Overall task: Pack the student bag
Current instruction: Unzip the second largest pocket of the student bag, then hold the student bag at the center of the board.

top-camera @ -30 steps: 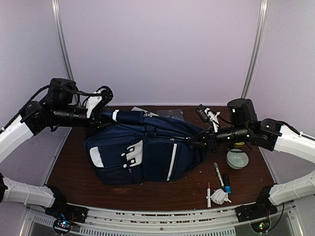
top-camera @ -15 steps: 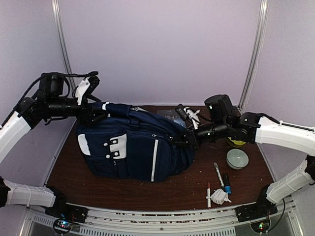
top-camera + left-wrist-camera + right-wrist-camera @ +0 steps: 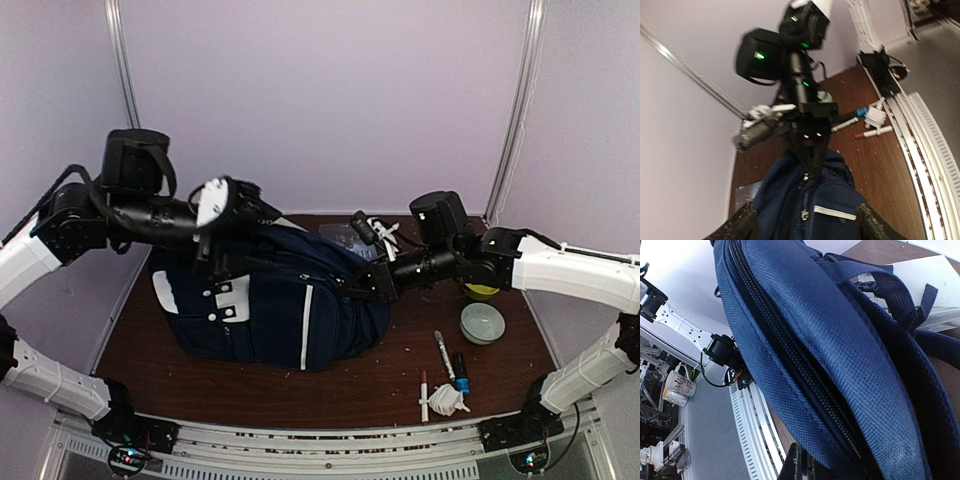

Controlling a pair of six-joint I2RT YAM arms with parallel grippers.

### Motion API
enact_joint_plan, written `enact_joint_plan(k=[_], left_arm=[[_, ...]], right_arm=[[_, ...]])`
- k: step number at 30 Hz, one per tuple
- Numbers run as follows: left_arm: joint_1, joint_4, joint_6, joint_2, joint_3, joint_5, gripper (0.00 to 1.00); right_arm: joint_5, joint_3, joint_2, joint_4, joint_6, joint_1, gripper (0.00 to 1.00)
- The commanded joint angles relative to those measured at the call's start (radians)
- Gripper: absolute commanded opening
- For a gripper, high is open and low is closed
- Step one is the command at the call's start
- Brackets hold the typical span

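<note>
The student bag (image 3: 285, 305), navy blue with a thin white stripe, lies on its side in the middle of the brown table. My left gripper (image 3: 238, 232) hovers over the bag's top left part. In the left wrist view it (image 3: 805, 226) is open, its fingers (image 3: 739, 225) either side of the bag's blue fabric (image 3: 812, 205) without closing on it. My right gripper (image 3: 372, 286) is shut on the bag's right end, next to the zipper. In the right wrist view the bag (image 3: 840, 355) fills the picture above the pinched fingertips (image 3: 799, 465).
A pale bowl (image 3: 483, 322), a few markers (image 3: 443, 354) and a white wad (image 3: 448, 398) lie on the table at the front right. A yellow object (image 3: 485, 291) sits behind my right arm. A flat book (image 3: 345, 232) lies behind the bag.
My left gripper has opened, let go of the bag's top and swung right over the bag. The right gripper has dragged the bag's end leftward, shifting the bag left.
</note>
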Motion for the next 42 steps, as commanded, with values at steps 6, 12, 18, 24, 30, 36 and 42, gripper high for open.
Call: enact_joint_plan(k=[6,12,18,24,30,36,42], left_arm=[[-0.031,-0.167,0.296,0.245,0.038,-0.157,0.59],[-0.031,-0.111,0.305,0.301,0.031,-0.242,0.71],[-0.03,-0.106,0.294,0.313,0.049,-0.262,0.75],[-0.012,-0.012,0.281,0.273,0.015,-0.237,0.77],[0.007,-0.062,0.283,0.318,0.017,-0.298,0.77],[0.007,-0.079,0.278,0.34,-0.028,-0.297,0.63],[0.007,-0.081,0.266,0.34,-0.082,-0.322,0.41]], right_arm=[[-0.023,-0.002,-0.001,0.044,0.008,0.009,0.0],[-0.037,-0.011,-0.005,0.043,-0.003,0.008,0.0],[-0.041,-0.018,-0.017,0.008,-0.031,0.01,0.0],[-0.046,-0.027,-0.021,0.008,-0.034,0.008,0.0],[-0.043,-0.03,-0.026,0.01,-0.034,0.008,0.0],[-0.005,-0.03,-0.029,-0.027,-0.024,-0.016,0.0],[0.008,-0.057,-0.061,-0.049,-0.028,-0.038,0.0]])
